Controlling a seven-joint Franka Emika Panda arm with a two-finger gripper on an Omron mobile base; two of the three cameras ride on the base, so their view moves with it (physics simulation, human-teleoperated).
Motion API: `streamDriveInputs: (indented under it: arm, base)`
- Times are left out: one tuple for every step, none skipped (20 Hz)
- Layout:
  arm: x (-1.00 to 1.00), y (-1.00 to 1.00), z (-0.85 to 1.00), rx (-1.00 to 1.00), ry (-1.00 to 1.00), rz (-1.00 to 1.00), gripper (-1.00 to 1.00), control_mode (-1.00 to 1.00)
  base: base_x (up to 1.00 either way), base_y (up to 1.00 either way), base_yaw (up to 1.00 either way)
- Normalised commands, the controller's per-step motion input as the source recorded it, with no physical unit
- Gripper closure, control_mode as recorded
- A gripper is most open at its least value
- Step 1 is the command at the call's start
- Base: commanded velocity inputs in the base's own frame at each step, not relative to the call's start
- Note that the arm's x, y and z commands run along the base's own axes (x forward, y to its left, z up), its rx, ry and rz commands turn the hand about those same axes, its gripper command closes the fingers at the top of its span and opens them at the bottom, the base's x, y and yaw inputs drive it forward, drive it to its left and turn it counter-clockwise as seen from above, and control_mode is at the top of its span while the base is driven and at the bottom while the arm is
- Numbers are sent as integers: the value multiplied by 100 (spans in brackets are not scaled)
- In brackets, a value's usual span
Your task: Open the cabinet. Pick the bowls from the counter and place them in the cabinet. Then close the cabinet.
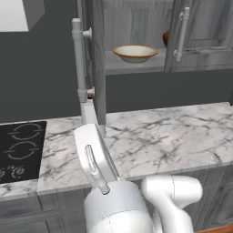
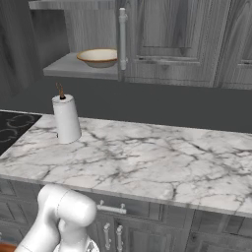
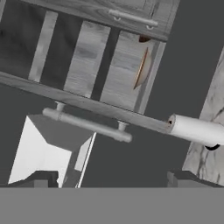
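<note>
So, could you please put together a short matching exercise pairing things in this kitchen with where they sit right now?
Things:
1. cream bowl
2. paper towel roll
3. cooktop
4. brown bowl

Places:
A. standing upright on the counter
B. set into the counter at its left end
C. on the cabinet shelf, in plain sight
D. on the cabinet shelf, mostly hidden behind the right door

Pairs: 1-C, 2-A, 3-B, 4-D

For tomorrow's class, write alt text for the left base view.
A shallow cream bowl with a tan rim sits on the shelf of an open grey wood-grain wall cabinet, above a white marble counter; a white robot arm rises in front.
</note>
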Motion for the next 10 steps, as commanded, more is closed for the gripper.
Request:
streamDriveInputs:
  arm:
    - [-10,100,-21,-3,-3,-8,-100,-100]
    - [-12,92,-25,0,-3,-9,-100,-100]
    - [-6,94,-19,0,-1,-10,-100,-100]
    - [-6,95,-16,0,0,-9,-100,-100]
    - [-2,94,-11,0,-1,-10,-100,-100]
    - [-1,94,-7,0,-1,-11,-100,-100]
    - [0,88,-1,0,-5,-12,-100,-100]
    - [0,83,0,0,-9,-13,-100,-100]
    - [5,68,0,0,-5,-15,-100,-100]
    - [6,55,0,0,-5,-16,-100,-100]
  base:
    - [0,0,0]
    - [0,0,0]
    - [0,0,0]
    - [0,0,0]
    - [0,0,0]
    - [0,0,0]
    - [0,0,0]
    - [0,0,0]
    - [0,0,0]
    - [0,0,0]
